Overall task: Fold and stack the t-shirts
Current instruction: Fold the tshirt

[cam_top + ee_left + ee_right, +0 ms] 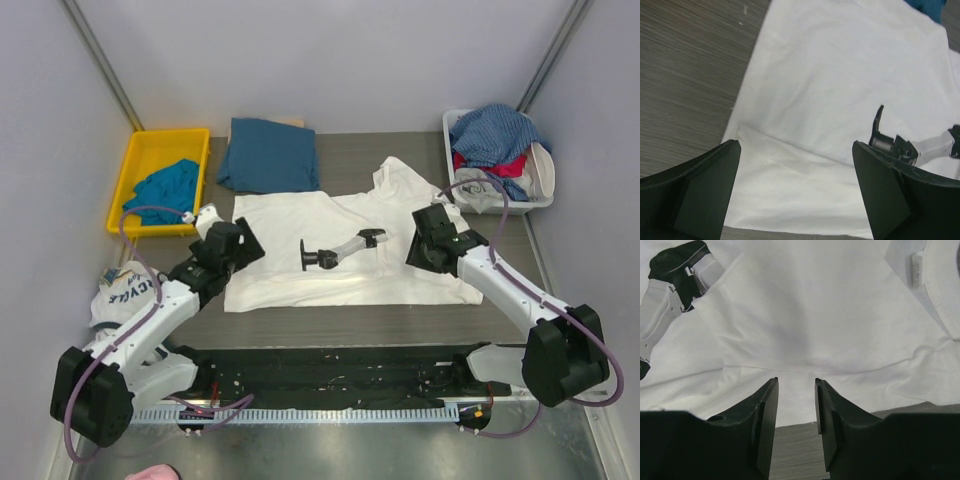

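White t-shirt (340,255) spread flat mid-table, left gripper (232,245) over its left edge with jaws wide and empty, right gripper (432,238) at its right edge, jaws narrowly parted, seemingly holding nothing, folded blue t-shirt (268,153) lying beyond.

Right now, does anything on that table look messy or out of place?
Yes. The white t-shirt lies half folded, one sleeve poking up askew. A white garment hangs off the table's left edge. In the white bin, clothes are heaped above the rim.
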`<state>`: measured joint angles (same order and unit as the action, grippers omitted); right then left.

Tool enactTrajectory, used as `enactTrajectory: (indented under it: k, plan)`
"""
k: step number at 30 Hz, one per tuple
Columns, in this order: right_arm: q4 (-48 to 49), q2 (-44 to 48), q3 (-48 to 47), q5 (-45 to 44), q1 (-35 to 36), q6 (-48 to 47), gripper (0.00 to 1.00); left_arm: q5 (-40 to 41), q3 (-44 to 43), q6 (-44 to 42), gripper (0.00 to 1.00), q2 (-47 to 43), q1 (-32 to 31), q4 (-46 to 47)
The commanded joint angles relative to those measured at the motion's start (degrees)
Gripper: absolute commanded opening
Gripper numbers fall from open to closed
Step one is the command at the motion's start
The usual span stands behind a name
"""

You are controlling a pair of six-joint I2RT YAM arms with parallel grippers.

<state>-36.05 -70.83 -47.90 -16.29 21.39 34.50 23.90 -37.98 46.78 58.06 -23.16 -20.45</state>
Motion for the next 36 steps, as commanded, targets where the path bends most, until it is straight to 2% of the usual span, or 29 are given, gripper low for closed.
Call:
enactTrajectory:
  k: [1,4,10,17,27,36]
  plan:
    - [4.32,-2.29,0.09,5.04,1.55,-4.17,0.44,-3.88,0.54,-5.03,1.0,4.86,-8.62,10.16]
    - [5.38,-3.96,0.7,6.27,2.86,-5.58,0.47,-1.93,-0.34,-6.0,1.0,9.15,-14.09,11.66]
    - [5.38,-5.02,1.23,4.61,5.86,-6.29,0.57,-1.75,-0.87,-5.74,1.0,13.91,-17.35,12.19]
    - [7.66,-7.48,3.77,4.25,7.35,-5.15,0.62,-1.49,-0.61,-5.12,1.0,14.71,-17.71,12.01]
    - [15.04,-10.55,9.04,4.08,9.55,-2.86,0.63,-0.43,-0.34,-5.12,1.0,14.1,-17.71,10.69]
    - [11.63,-9.77,11.51,3.46,12.45,0.82,0.63,2.46,0.1,-5.74,1.0,10.85,-17.71,6.66]
